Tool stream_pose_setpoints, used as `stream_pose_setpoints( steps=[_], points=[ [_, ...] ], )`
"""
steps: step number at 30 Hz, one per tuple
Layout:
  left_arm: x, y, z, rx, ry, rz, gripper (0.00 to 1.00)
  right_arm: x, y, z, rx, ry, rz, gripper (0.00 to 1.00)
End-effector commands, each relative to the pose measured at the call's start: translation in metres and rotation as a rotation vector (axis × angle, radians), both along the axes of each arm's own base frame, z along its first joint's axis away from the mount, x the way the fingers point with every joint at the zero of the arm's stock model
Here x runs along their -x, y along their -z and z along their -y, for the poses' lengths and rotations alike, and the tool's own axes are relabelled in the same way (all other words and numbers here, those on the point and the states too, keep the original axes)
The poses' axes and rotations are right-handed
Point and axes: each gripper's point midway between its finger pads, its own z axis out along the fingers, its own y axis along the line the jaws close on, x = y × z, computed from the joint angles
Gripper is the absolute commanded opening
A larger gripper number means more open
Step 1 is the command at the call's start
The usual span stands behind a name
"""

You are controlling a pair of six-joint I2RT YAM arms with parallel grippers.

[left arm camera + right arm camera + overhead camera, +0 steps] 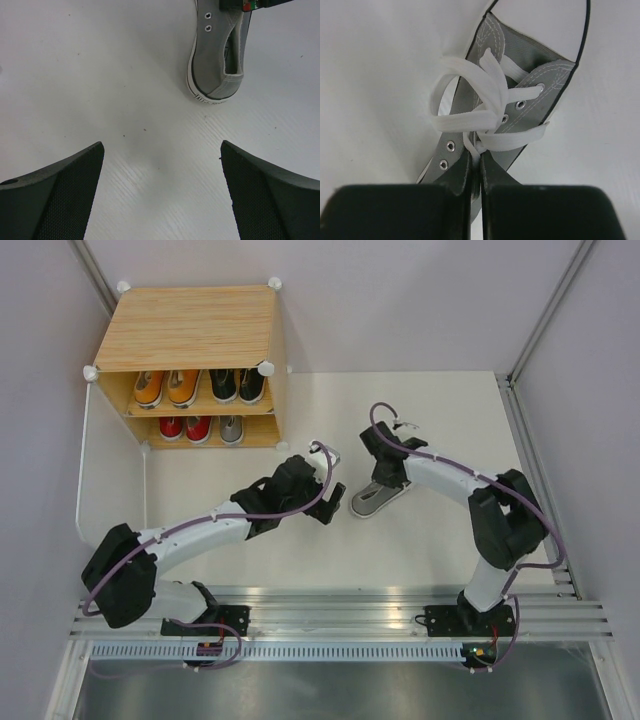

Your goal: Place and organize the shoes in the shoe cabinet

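grey sneaker (pixel 210 55): is showing matt woven canvas, with a smooth white rubber edge around the sole
laces (pixel 470 120): are lying as flat white woven cloth, matt
eyelets (pixel 450 145): are glinting as small shiny metal rings
shoe cabinet (pixel 190 328): is showing light wood grain, smooth, with a low sheen
table (pixel 100 75): is looking white, matt and faintly ribbed
left gripper (pixel 162 145) pads (pixel 55 200): are showing black, matt, finely dotted texture
rail (pixel 340 610): is gleaming as ribbed bare metal
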Motion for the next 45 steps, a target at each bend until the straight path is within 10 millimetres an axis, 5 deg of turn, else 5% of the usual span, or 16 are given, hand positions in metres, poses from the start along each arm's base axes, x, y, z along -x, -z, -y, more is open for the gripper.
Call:
stream_pose_setpoints(
  steps=[1,4,7,11,16,22,32,45],
  points=[
    [-0.006,-0.019,-0.006,0.069,-0.077,0.055,0.99,-0.014,-0.016,-0.047,-0.039,-0.047,0.06,0.01],
    [-0.005,-0.016,-0.015,0.067,-0.105,0.066,0.99,-0.014,-0.001,-0.065,-0.021,-0.105,0.023,0.02],
    [-0.002,-0.009,-0.021,0.055,-0.122,0.052,0.99,-0.013,0.004,-0.068,-0.008,-0.149,0.005,0.17],
    [0.006,0.0,-0.02,0.071,-0.108,0.017,0.99,-0.016,-0.023,-0.072,0.011,-0.216,0.055,0.56],
    [0.016,0.008,-0.007,0.089,-0.032,-0.032,0.99,-0.01,-0.075,-0.068,0.003,-0.242,0.136,0.75],
    [0.022,0.008,0.021,0.119,0.075,-0.089,0.96,0.007,-0.114,-0.035,0.05,-0.211,0.216,0.84],
    [-0.007,0.006,0.066,0.095,0.059,0.026,0.92,0.058,-0.165,0.039,0.081,-0.076,0.381,0.91],
    [-0.022,0.045,0.079,0.026,0.055,0.031,0.77,0.09,-0.181,0.077,-0.012,0.013,0.574,0.98]
  ],
)
